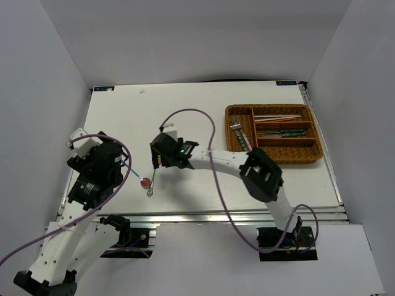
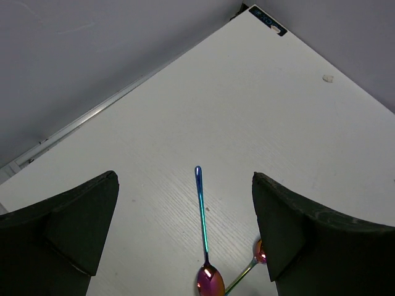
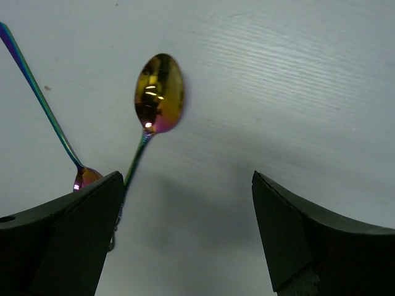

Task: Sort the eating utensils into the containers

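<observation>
Spreading widest was the white surface point(image 1: 203, 111), with the brown woven wicker rectangular tray point(image 1: 290, 159) at its far right, cutlery point(image 1: 281, 131) lying in its slots. The left pincer point(image 2: 185, 179) and the right pincer point(image 3: 186, 179) both hung wide open and empty over the near-left part, where a gold-bowled spoon point(image 3: 158, 92) and a red-bowled spoon with a blue-green handle point(image 2: 202, 222) lay just beside each other

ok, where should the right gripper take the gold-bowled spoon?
The thin handle just below the bowl, from straight above, jaws closing across it. The gold-bowled spoon lies flat on the table, so only a top-down pinch fits. Farther along, its handle passes close to the bowl of the blue-handled spoon, so stay near the neck. The right gripper is open right by it.
</observation>
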You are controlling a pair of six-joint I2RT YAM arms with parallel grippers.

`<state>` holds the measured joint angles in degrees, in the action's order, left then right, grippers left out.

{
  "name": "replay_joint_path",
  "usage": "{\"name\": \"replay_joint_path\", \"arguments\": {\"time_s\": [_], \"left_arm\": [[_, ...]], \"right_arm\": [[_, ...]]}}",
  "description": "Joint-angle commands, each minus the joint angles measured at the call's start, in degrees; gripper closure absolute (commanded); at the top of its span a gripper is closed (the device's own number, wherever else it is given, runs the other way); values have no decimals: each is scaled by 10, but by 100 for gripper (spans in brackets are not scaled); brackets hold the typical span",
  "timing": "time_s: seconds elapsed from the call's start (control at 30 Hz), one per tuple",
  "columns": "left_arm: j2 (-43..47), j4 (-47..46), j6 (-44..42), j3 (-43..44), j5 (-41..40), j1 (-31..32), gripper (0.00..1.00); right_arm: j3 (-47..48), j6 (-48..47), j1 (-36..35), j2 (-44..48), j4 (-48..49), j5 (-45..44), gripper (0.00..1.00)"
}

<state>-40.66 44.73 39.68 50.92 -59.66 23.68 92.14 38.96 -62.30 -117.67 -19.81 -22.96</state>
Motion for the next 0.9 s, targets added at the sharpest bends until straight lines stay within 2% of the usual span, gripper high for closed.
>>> {"name": "replay_joint_path", "arguments": {"time_s": [0.0,0.03,0.1,0.37,0.5,0.73,0.87], "left_arm": [[23,-23,-1,-13,-16,-2,2],[24,-23,-3,-13,-16,-2,2],[24,-20,-4,-12,-20,-2,2],[25,-25,-13,-11,-8,-2,2],[29,-27,-16,-12,-2,-2,2],[34,-32,-22,-13,5,-2,2],[34,-32,-23,-13,5,-2,2]], "right_arm": [[124,-13,-19,-61,-98,-48,12],[154,-12,-29,-101,-119,-56,12],[211,-10,-35,-125,-145,-53,14],[219,-12,-49,-164,-125,-17,30],[290,-16,-49,-216,-169,-3,31],[270,-3,-48,-233,-147,7,33],[239,-2,-48,-228,-177,-19,51]]}}
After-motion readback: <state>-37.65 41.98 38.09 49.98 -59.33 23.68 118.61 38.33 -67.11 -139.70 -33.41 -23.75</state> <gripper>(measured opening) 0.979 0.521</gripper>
